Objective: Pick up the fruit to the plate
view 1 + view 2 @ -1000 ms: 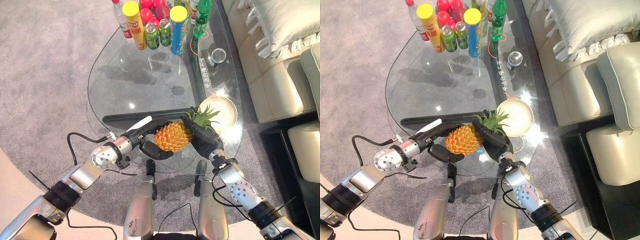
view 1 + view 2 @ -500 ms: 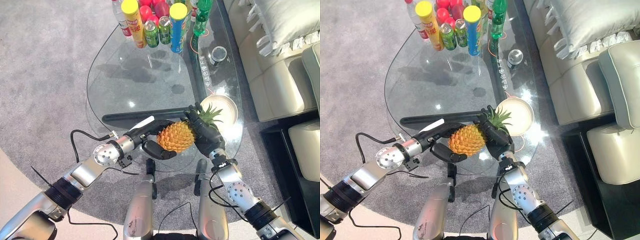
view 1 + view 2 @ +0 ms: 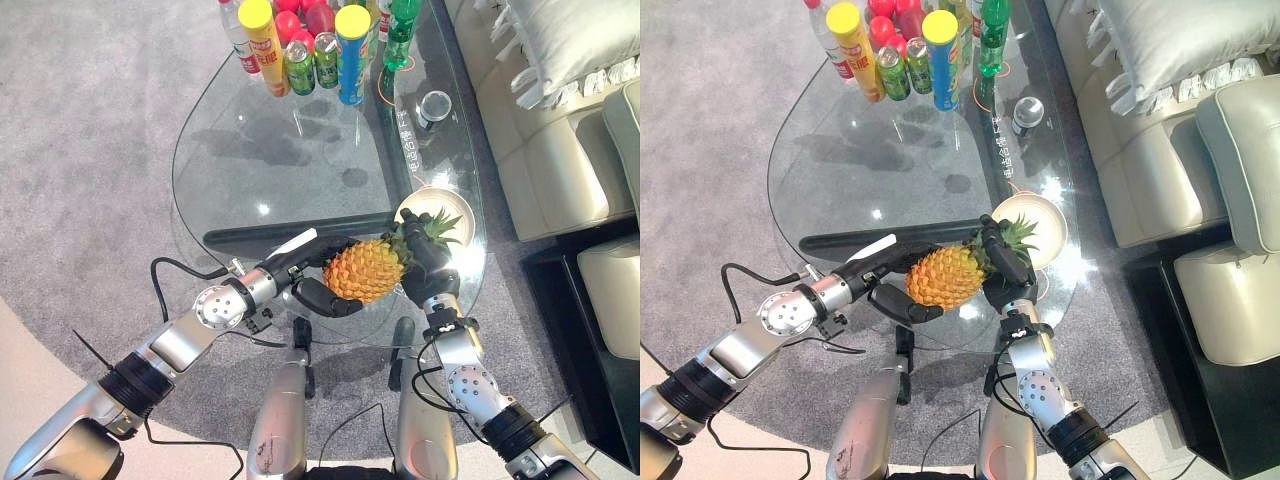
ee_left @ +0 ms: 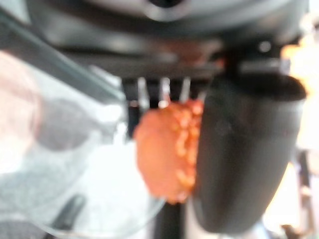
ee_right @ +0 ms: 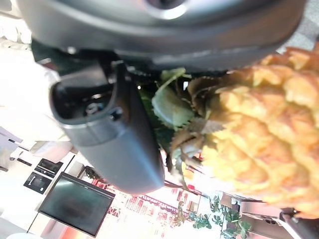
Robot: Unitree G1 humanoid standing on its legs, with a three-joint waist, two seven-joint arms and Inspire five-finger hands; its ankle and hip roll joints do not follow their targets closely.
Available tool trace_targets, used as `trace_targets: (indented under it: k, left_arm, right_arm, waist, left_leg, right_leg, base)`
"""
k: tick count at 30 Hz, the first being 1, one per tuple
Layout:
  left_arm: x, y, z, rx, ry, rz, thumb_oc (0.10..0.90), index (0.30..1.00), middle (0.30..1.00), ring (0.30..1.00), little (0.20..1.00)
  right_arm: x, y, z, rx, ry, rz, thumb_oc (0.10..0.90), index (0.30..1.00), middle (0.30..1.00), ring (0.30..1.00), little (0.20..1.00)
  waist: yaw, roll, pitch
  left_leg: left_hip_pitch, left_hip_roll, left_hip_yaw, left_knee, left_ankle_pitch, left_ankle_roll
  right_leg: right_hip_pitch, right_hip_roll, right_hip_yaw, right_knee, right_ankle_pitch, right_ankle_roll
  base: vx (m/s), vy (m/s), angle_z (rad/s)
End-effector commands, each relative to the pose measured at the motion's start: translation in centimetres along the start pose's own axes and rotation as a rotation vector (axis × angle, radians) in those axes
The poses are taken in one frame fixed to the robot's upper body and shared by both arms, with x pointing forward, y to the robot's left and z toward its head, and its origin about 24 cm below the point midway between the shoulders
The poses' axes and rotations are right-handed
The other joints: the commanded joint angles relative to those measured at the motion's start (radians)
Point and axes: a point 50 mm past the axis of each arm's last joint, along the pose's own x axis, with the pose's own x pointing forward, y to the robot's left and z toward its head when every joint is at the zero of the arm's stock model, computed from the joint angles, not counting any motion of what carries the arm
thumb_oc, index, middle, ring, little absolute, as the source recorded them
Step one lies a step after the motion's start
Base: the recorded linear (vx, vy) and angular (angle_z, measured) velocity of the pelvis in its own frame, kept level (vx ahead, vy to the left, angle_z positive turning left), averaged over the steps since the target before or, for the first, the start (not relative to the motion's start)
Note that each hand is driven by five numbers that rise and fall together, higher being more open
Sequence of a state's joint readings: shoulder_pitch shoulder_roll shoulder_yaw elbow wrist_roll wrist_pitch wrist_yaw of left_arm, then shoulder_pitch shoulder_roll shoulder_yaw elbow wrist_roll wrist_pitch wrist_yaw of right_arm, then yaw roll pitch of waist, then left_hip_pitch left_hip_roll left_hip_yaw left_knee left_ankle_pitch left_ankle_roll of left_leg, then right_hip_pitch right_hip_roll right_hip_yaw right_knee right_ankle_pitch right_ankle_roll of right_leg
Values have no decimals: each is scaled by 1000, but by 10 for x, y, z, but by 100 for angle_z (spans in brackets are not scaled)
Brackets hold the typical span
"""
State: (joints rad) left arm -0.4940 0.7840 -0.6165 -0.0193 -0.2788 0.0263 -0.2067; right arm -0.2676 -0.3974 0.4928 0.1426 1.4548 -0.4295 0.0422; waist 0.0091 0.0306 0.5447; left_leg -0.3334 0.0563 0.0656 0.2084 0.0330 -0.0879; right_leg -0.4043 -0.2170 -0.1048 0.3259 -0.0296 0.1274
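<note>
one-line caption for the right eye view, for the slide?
Both hands, left hand and right hand, hold an orange pineapple over the glass table, beside the cream round plate.

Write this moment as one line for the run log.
left hand: shut on orange pineapple | right hand: shut on pineapple's leafy end | pineapple: above glass table, beside white plate

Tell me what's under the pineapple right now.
Glass table beneath the pineapple, held between left hand and right hand. Its leafy crown overlaps the plate rim; contact underneath is hidden.
</note>
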Motion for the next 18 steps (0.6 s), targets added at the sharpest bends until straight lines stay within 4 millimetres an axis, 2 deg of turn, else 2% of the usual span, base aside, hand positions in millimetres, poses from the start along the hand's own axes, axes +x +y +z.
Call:
trace_targets:
  k: [1, 4, 5, 6, 7, 18]
  left_arm:
    - [5, -53, 51, -85, -283, -243, 100, 300, 300, 300, 200]
    - [7, -51, 47, -106, -253, -227, 100, 300, 300, 300, 200]
    - [7, -50, 46, -109, -242, -219, 254, 432, 432, 432, 354]
    - [7, -50, 45, -110, -235, -213, 506, 648, 648, 648, 606]
    - [7, -50, 44, -113, -227, -202, 800, 900, 900, 900, 900]
    - [7, -48, 37, -134, -193, -168, 800, 900, 900, 900, 900]
  right_arm:
    - [24, 112, 23, 89, -171, 576, 100, 300, 300, 300, 200]
    - [23, 113, 23, 87, -165, 592, 100, 300, 300, 300, 200]
    - [23, 113, 23, 87, -165, 595, 100, 300, 300, 300, 200]
    - [23, 113, 22, 87, -166, 597, 100, 300, 300, 300, 200]
    - [23, 113, 22, 88, -166, 598, 100, 300, 300, 300, 200]
    - [21, 111, 23, 79, -175, 591, 100, 300, 300, 300, 200]
  waist:
    - [-29, 7, -25]
    - [-29, 7, -25]
    - [-28, 7, -25]
    - [-28, 7, -25]
    - [-28, 7, -25]
    - [-26, 3, -25]
  left_leg:
    - [-23, -149, 57, 135, -134, 72]
    - [-23, -149, 56, 137, -134, 72]
    - [-23, -148, 56, 136, -133, 71]
    - [-23, -148, 57, 136, -133, 71]
    - [-24, -148, 57, 137, -133, 71]
    - [-22, -144, 59, 136, -133, 73]
  right_leg:
    - [92, 100, -75, -110, 18, -39]
    - [93, 100, -77, -109, 18, -40]
    - [92, 100, -78, -109, 18, -40]
    - [92, 100, -79, -109, 18, -40]
    - [92, 100, -79, -109, 18, -40]
    - [90, 103, -85, -106, 17, -39]
  base:
    - [0, 0, 0]
    - [0, 0, 0]
    - [0, 0, 0]
    - [0, 0, 0]
    - [0, 0, 0]
    - [0, 0, 0]
